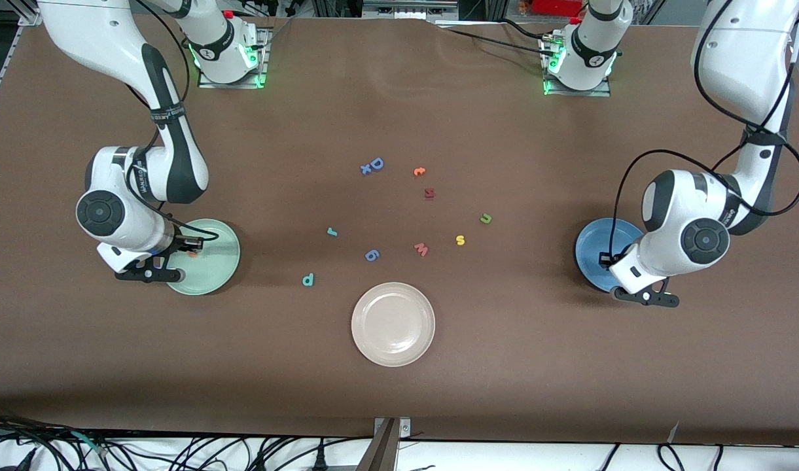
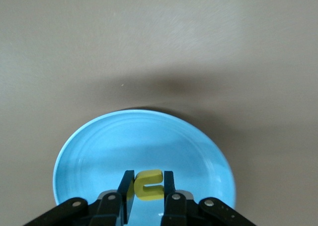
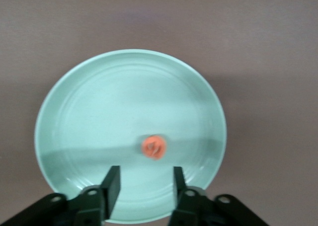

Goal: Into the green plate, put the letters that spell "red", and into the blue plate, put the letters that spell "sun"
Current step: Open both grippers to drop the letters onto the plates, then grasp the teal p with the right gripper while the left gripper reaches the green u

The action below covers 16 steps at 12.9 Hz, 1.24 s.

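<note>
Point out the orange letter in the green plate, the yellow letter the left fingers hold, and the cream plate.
orange letter (image 3: pixel 154 147), right wrist view, its middle.
yellow letter (image 2: pixel 148 184), left wrist view, its curved body.
cream plate (image 1: pixel 392 324), front view, its bare centre.

A brown table (image 1: pixel 399 392) fills nearly the whole front view under even light, with tangled black cables (image 1: pixel 177 451) along a white strip at its edge nearest the camera

On my brown table (image 1: pixel 504 366) sits a cream-white plate (image 1: pixel 393 324), nearest the front camera. A blue capital D (image 1: pixel 376 163) lies touching a small blue x (image 1: pixel 366 169). A dark red letter (image 1: pixel 429 193), a pink-red w (image 1: pixel 421 249) and a blue 6 (image 1: pixel 372 255) lie scattered between them.
</note>
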### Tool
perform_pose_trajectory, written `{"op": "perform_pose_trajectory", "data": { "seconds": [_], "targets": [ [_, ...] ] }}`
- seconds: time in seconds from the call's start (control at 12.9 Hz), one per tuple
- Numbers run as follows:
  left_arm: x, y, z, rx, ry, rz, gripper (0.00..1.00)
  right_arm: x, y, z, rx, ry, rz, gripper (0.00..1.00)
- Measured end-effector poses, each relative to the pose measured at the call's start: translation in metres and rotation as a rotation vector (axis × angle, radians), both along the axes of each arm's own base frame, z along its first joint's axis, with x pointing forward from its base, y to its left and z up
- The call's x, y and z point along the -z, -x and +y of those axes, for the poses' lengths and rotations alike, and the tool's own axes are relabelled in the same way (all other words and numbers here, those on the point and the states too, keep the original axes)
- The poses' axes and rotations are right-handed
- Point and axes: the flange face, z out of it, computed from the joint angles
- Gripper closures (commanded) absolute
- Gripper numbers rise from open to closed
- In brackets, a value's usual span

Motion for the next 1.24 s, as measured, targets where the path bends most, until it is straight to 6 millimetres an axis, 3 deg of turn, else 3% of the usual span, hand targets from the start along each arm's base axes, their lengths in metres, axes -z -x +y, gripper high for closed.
{"op": "perform_pose_trajectory", "data": {
  "seconds": [0.15,0.23,0.31,0.62,0.77,1.0,1.24],
  "targets": [
    [0.026,0.005,-0.001,0.004,0.004,0.033,0.8,-0.003,-0.002,0.012,-0.009,-0.01,-0.009,0.0],
    [0.037,0.008,-0.003,0.007,0.006,0.05,0.54,-0.006,-0.003,0.018,-0.008,-0.019,-0.016,0.0],
    [0.043,0.01,-0.004,0.008,0.007,0.06,0.01,-0.008,-0.004,0.027,0.002,-0.033,-0.025,0.0],
    [0.043,0.01,-0.005,0.01,0.009,0.061,0.0,-0.013,-0.008,0.084,0.079,-0.061,-0.061,0.0],
    [0.028,0.007,-0.015,0.024,0.015,0.057,0.0,-0.007,-0.016,0.113,0.115,-0.07,-0.079,0.0],
    [-0.018,0.01,-0.061,0.088,0.039,0.053,0.0,0.013,-0.03,0.151,0.18,-0.076,-0.096,0.0],
    [-0.043,0.029,-0.141,0.116,0.078,0.043,0.0,0.027,-0.038,0.187,0.253,-0.096,-0.112,0.0]
  ]
}}
